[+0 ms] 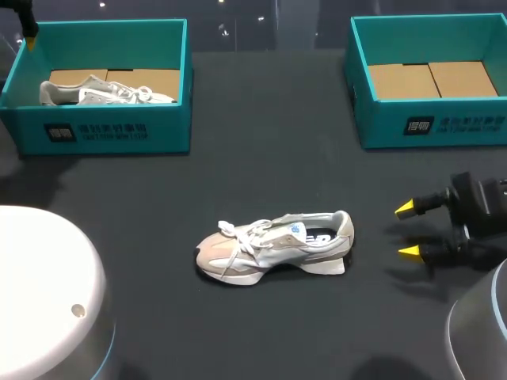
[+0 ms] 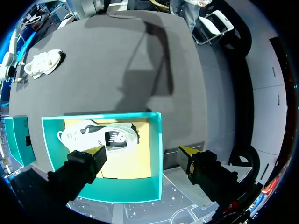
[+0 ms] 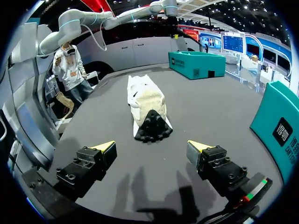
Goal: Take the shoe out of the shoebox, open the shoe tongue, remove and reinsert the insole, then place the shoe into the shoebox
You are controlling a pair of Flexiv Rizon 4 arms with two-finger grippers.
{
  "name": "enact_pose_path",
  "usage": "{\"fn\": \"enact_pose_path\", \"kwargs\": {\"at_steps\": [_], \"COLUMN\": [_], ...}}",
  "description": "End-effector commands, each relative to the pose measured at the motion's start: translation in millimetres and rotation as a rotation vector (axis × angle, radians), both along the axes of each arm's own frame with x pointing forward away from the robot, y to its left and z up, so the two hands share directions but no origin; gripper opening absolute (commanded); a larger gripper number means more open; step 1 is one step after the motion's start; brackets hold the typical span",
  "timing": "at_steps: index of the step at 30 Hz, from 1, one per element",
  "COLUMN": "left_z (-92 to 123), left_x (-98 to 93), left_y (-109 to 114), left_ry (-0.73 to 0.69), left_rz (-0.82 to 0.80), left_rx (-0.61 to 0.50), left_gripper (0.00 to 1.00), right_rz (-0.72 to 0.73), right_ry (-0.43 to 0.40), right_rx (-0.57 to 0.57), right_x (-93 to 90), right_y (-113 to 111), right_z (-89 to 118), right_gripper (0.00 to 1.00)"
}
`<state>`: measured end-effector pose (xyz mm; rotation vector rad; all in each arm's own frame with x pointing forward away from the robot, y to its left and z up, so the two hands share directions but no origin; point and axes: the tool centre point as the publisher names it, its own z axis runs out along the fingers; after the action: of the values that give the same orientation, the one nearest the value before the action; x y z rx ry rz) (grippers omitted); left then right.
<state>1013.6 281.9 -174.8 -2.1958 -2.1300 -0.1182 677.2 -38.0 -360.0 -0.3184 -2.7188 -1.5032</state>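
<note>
Cream-grey sneaker (image 1: pixel 273 245), white laces, upright at lower centre; long axis runs horizontally, toe pointing left. Both right gripper (image 1: pixel 408 230) and left gripper (image 2: pixel 141 150) gape wide, holding nothing.

Bright overhead light; long soft shadow across dark table (image 2: pixel 117 70); short shadow under shoe (image 1: pixel 273 245).

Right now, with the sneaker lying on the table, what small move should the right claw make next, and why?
Probably ease the right claw forward toward the heel of the sneaker. The claw stands open, the heel lies straight ahead of it, and they do not touch.
</note>
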Motion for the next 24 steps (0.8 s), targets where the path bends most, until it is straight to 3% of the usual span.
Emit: {"fn": "enact_pose_path", "kwargs": {"at_steps": [1,7,24], "left_z": [0.3,0.3,0.3], "left_x": [-1.8,-1.8,-1.8], "left_y": [0.1,0.1,0.1], "left_ry": [-0.003,-0.003,-0.003], "left_rz": [-0.001,-0.001,-0.001], "left_rx": [0.002,0.002,0.002], "left_gripper": [1.0,1.0,1.0], "right_rz": [0.001,-0.023,-0.03], "right_ry": [-0.026,-0.048,-0.069], "right_rx": [0.038,0.054,0.065], "right_x": [3.0,7.7,10.1], "right_y": [-8.5,-13.1,-2.9], "right_z": [-15.8,-29.6,-30.6], "right_gripper": [1.0,1.0,1.0]}}
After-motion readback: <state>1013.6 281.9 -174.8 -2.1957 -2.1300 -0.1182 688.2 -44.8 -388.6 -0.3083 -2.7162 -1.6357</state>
